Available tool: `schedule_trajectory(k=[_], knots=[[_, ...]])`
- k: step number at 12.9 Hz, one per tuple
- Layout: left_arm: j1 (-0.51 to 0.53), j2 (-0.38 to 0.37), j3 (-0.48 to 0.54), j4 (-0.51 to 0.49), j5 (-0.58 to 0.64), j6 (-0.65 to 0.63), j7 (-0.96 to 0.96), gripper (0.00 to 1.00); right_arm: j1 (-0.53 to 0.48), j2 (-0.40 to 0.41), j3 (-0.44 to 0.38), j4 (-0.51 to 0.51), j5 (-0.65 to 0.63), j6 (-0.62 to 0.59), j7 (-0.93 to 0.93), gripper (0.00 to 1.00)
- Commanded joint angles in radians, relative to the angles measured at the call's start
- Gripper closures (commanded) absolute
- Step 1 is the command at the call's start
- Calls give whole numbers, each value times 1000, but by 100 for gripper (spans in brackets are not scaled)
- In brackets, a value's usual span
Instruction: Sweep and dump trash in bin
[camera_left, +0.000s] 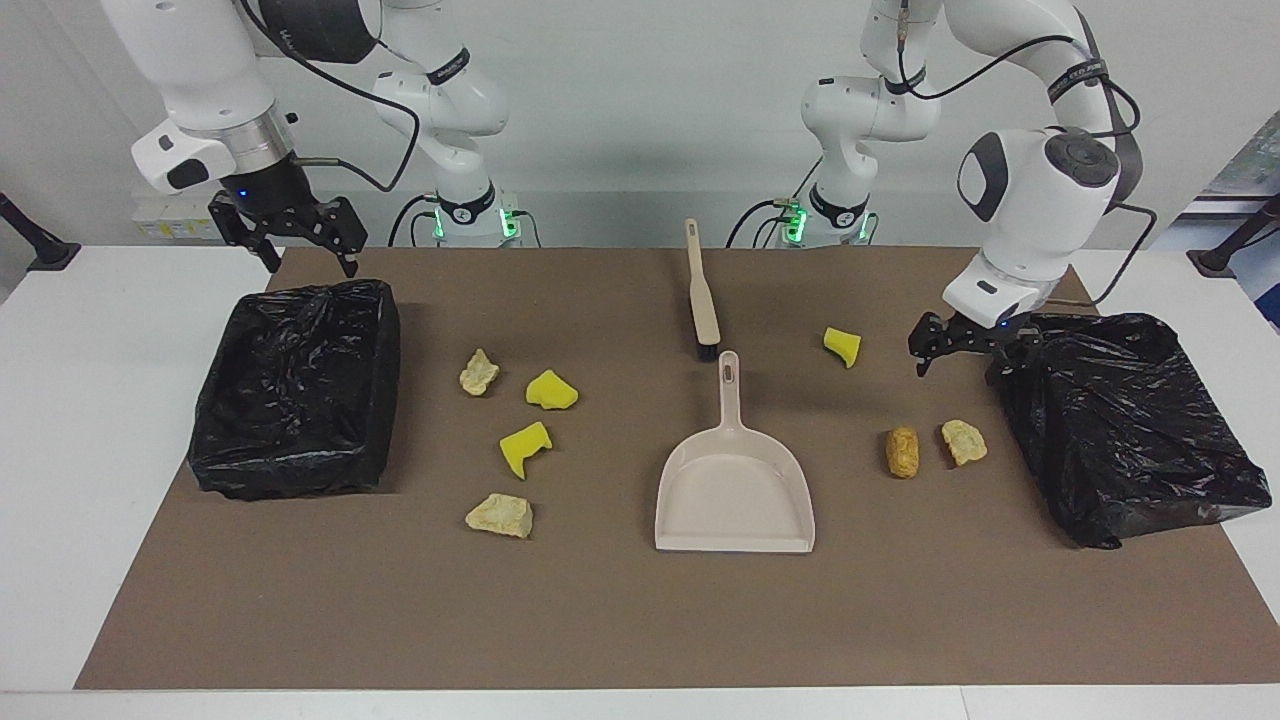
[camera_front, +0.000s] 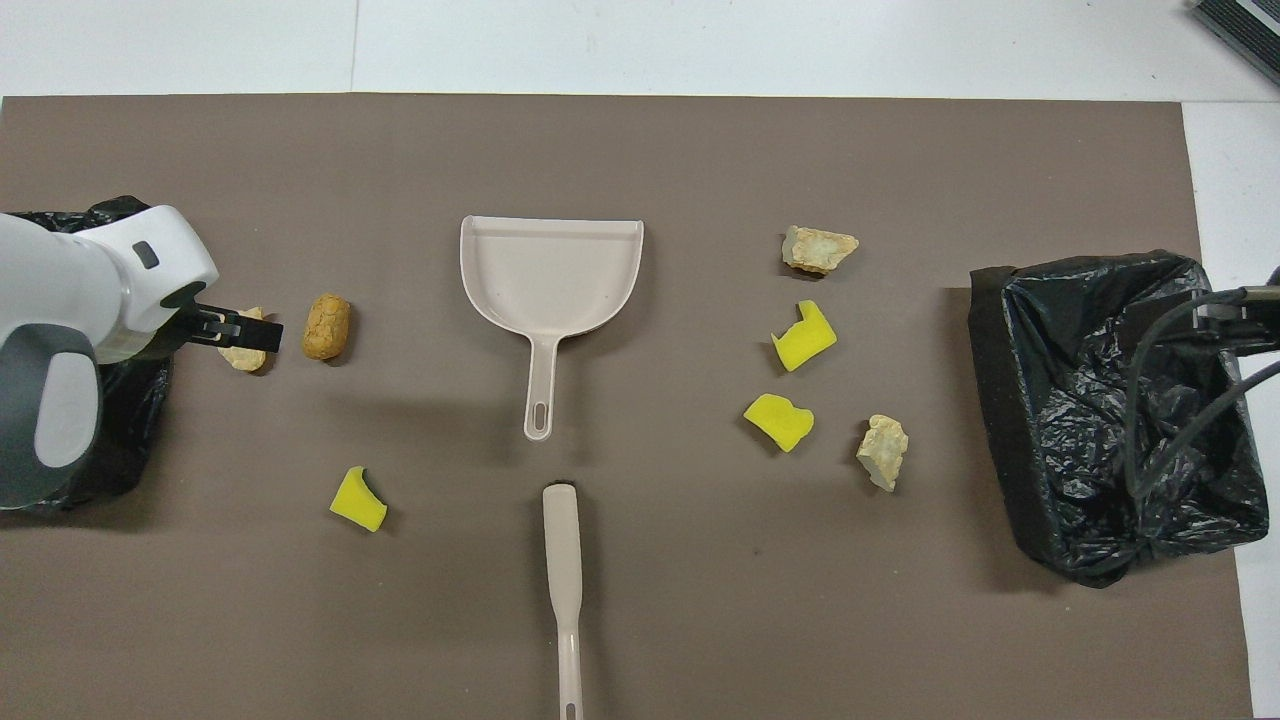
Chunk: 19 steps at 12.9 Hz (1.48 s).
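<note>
Seven trash lumps lie on the brown mat. Toward the right arm's end are a tan chunk (camera_left: 479, 372), two yellow wedges (camera_left: 551, 391) (camera_left: 524, 447) and another tan chunk (camera_left: 500, 515). Toward the left arm's end are a yellow wedge (camera_left: 842, 345), a brown lump (camera_left: 902, 451) and a tan chunk (camera_left: 964, 441). A beige dustpan (camera_left: 735, 490) lies mid-mat, with a beige brush (camera_left: 703, 295) nearer the robots. My left gripper (camera_left: 958, 362) is open and empty in the air beside the bin (camera_left: 1125, 420). My right gripper (camera_left: 311, 262) is open and empty over the other bin's (camera_left: 295, 385) edge.
Both bins are lined with black bags and stand at the mat's two ends. In the overhead view the left gripper (camera_front: 245, 330) partly covers the tan chunk (camera_front: 243, 355) beside the brown lump (camera_front: 327, 325). White table surrounds the mat (camera_front: 700, 620).
</note>
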<state>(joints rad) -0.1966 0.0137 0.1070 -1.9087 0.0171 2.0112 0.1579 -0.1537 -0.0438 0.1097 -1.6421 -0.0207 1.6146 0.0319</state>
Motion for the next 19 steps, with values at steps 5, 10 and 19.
schedule_trajectory(k=[5, 10, 19], knots=[[8, 8, 13, 348, -22, -371, 0, 0, -3, -27, 5, -93, 36, 70, 11, 0], [8, 5, 14, 447, -51, -499, -6, 0, -4, -25, 4, -91, 41, 65, 10, 0], [40, -8, 17, 428, -46, -502, -5, 0, -4, -27, 5, -91, 41, 56, 14, 0]])
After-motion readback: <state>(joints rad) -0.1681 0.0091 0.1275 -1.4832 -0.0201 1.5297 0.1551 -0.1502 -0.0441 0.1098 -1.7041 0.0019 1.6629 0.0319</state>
